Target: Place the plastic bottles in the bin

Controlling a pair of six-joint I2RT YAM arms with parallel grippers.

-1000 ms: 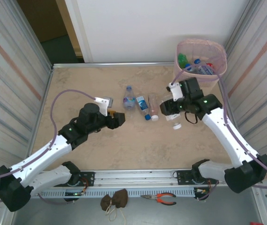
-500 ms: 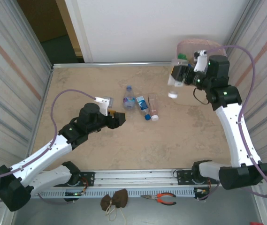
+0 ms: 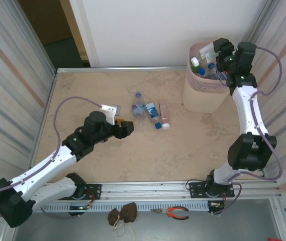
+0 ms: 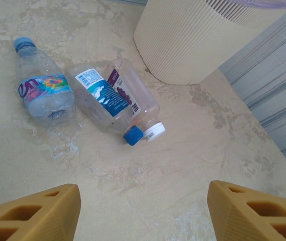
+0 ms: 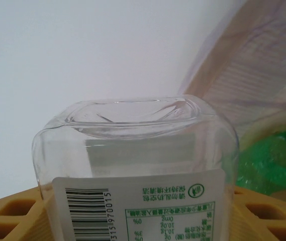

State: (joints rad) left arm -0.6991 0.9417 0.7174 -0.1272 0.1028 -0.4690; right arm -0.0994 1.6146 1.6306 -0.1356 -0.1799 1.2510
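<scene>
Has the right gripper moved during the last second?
Yes. The right gripper went from near the three lying bottles to the far right, over the bin.

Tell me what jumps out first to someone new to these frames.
The right pincer, at the far right corner, grips a clear bottle above the pink bin, which already holds other bottles. Three bottles lie side by side in the middle of the table, with the left pincer open just short of them.
</scene>
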